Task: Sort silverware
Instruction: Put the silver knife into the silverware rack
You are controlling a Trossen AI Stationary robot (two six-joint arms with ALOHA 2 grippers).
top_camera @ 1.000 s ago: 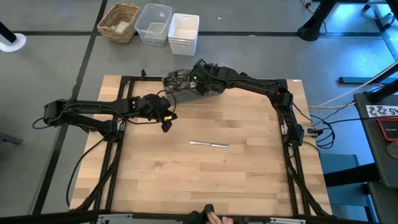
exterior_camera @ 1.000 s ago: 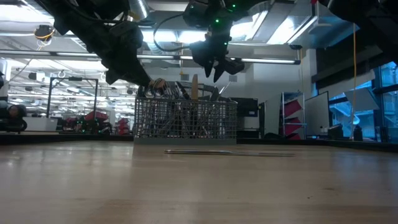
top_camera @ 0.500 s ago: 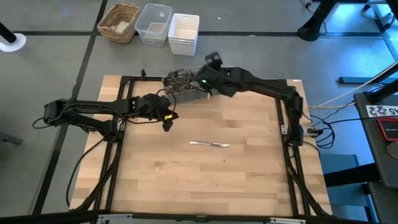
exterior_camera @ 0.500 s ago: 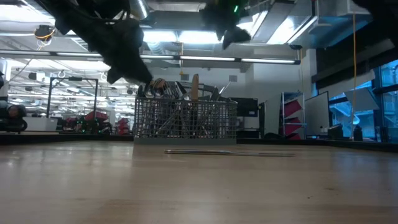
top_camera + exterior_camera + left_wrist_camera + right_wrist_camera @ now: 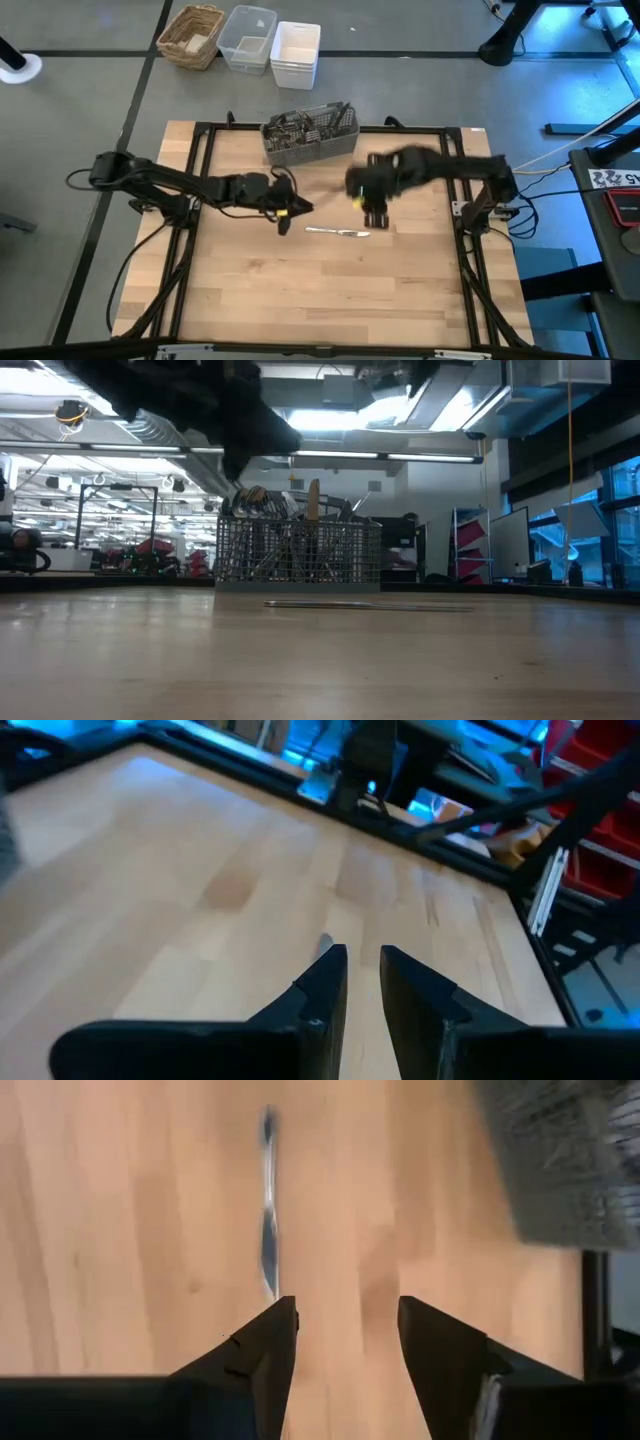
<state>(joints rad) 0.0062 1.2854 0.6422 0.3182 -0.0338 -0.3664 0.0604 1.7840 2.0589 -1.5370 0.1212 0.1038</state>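
Table: pale wooden top (image 5: 330, 290) inside a black frame, grey floor around it.
Behind the table: a wicker basket (image 5: 191, 35) and two white bins (image 5: 271, 45) on the floor.
Caddy: grey mesh caddy (image 5: 309, 133) at the far edge of my table, full of silverware (image 5: 290, 505) standing upright.
My left arm: stretched over the table's middle; my left gripper (image 5: 285, 213) hangs just beside the knife's near tip, fingers (image 5: 322, 995) a narrow slit apart, nothing between them.
My right arm: reaching in from the right; my right gripper (image 5: 375, 211) hovers just past the knife, fingers (image 5: 268, 1342) partly open and empty.
Knife: one table knife (image 5: 337, 232) flat on the wood, in front of the caddy, between my two grippers.
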